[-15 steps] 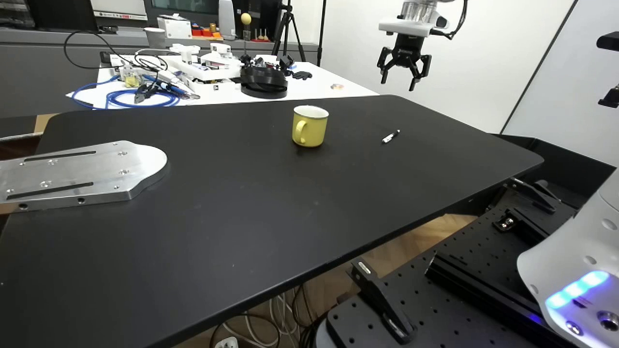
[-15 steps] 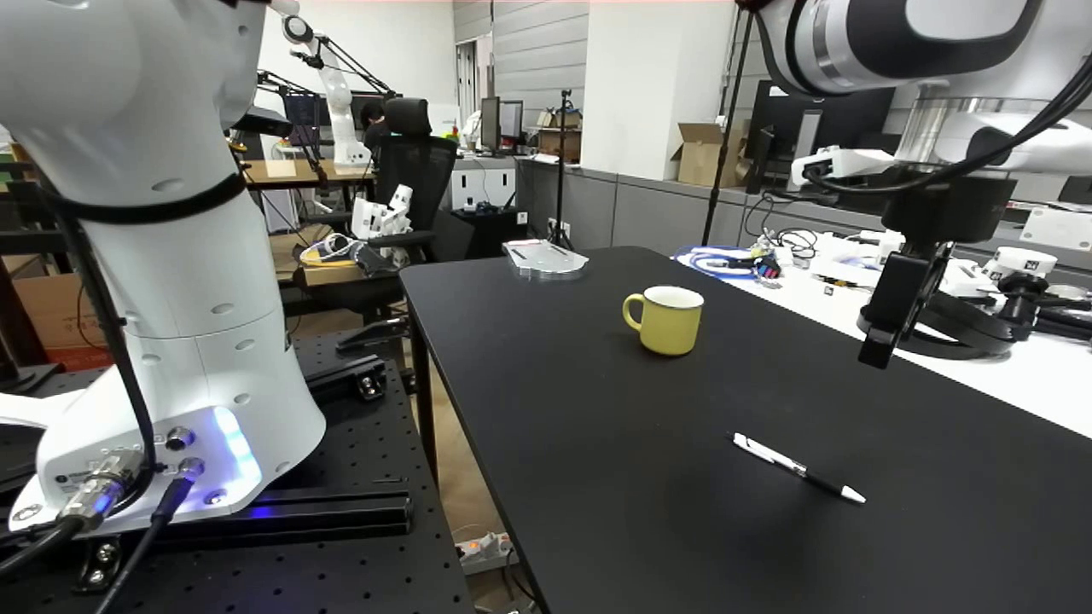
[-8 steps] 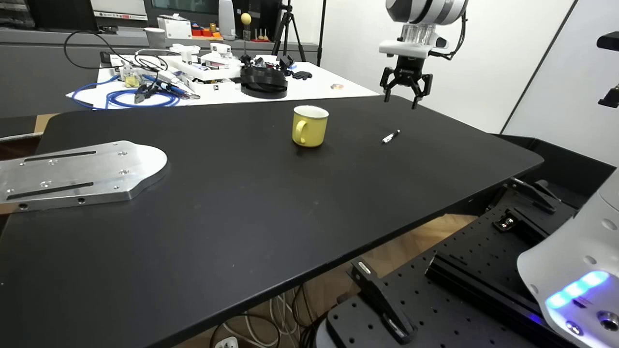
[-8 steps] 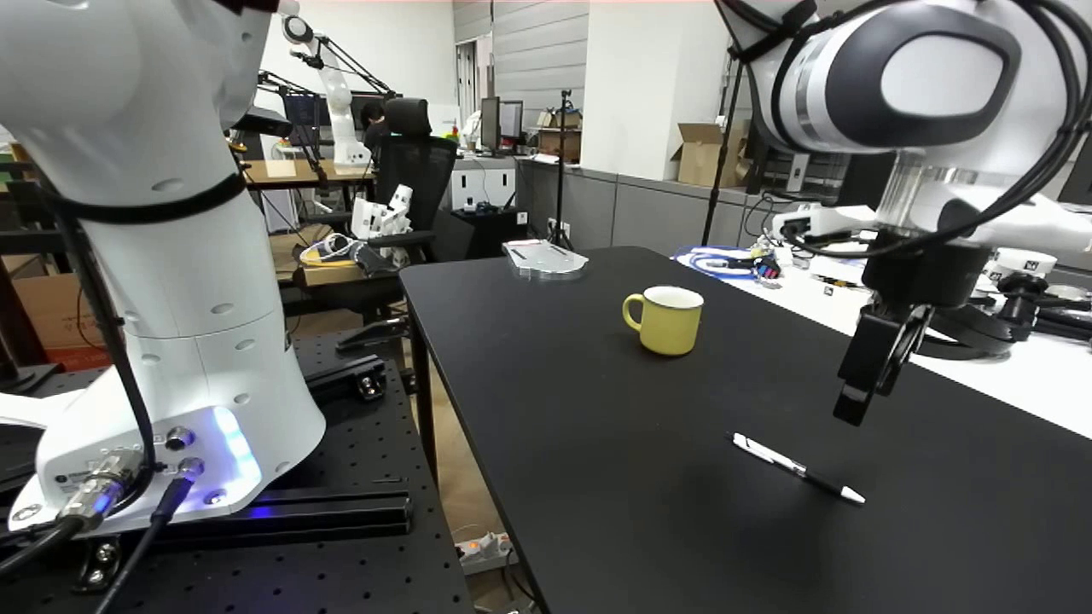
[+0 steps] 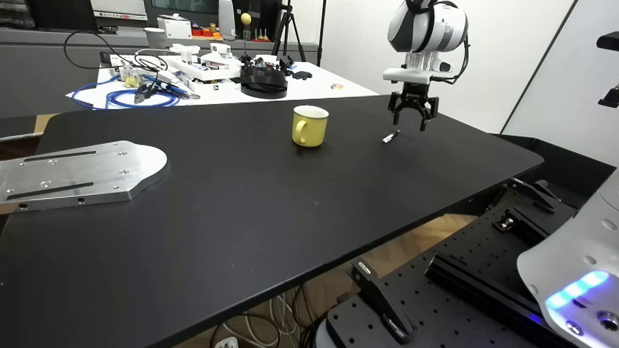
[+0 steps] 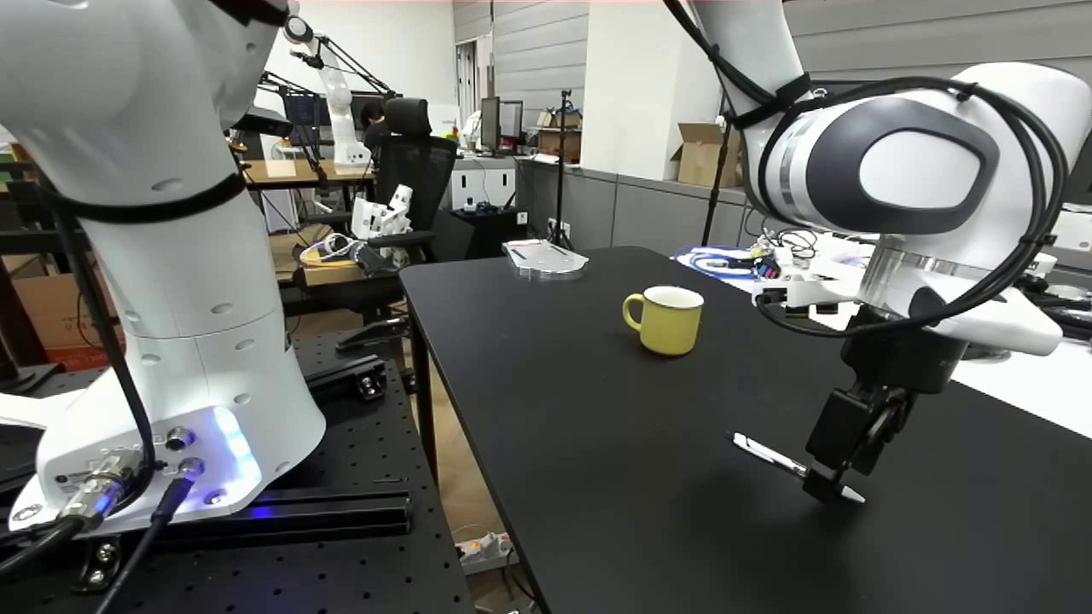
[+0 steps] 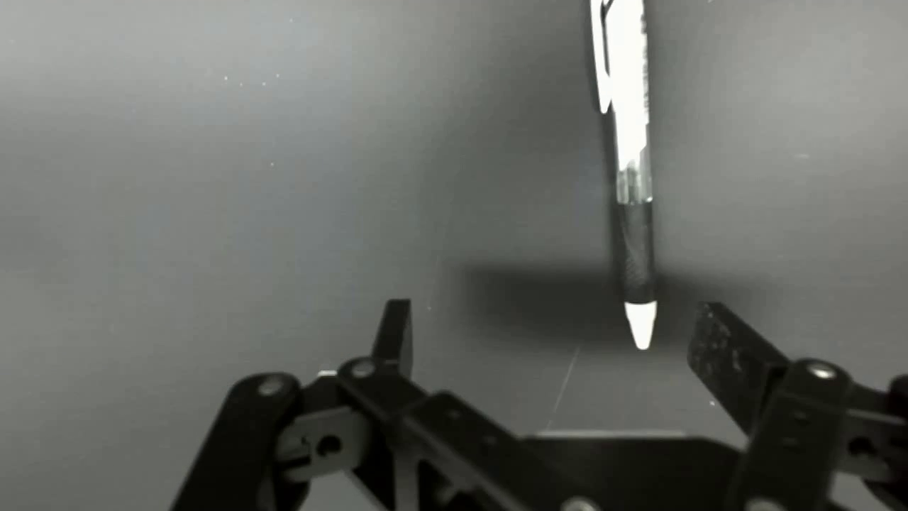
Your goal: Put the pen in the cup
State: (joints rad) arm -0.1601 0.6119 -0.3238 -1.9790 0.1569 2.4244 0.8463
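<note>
The pen lies on the black table, white at one end with a dark grip and a white tip. It also shows in an exterior view and in the wrist view. My gripper is open and empty, just above the table at the pen's tip end. In an exterior view a finger of the gripper hides part of the pen's dark grip. In the wrist view the pen's tip points between the open fingers, nearer the right finger. The yellow cup stands upright, apart from the pen; it also shows in an exterior view.
A metal plate lies at the far end of the black table, beyond the cup from the gripper. A white table with cables, white parts and a black round object adjoins the black table's long side.
My gripper has come down from high above the table to just over the pen's tip end, staying open. The pen and the cup have not moved.
</note>
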